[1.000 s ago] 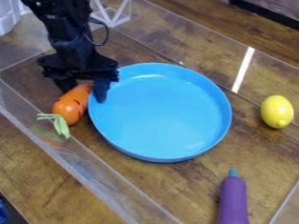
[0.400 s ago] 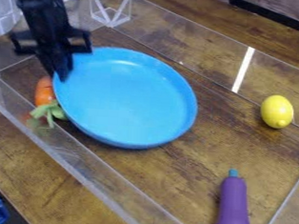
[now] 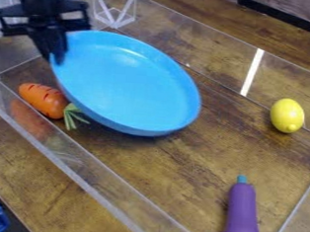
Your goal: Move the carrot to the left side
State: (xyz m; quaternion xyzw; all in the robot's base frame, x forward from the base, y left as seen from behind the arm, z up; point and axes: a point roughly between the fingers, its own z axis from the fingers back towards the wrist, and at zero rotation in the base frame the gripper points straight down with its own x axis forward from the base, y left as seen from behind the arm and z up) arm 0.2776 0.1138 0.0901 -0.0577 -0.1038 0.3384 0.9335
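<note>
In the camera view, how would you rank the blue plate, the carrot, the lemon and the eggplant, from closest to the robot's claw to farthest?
1. Blue plate: tilted, its rim right at the gripper.
2. Carrot: just below the gripper in the view.
3. Lemon: over at the picture's right.
4. Eggplant: bottom right corner area.

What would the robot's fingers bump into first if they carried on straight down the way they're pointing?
The fingers seem pinched on the raised edge of the blue plate, so that edge would lead. It would probably meet the carrot or the table beside it; depth is unclear.
</note>
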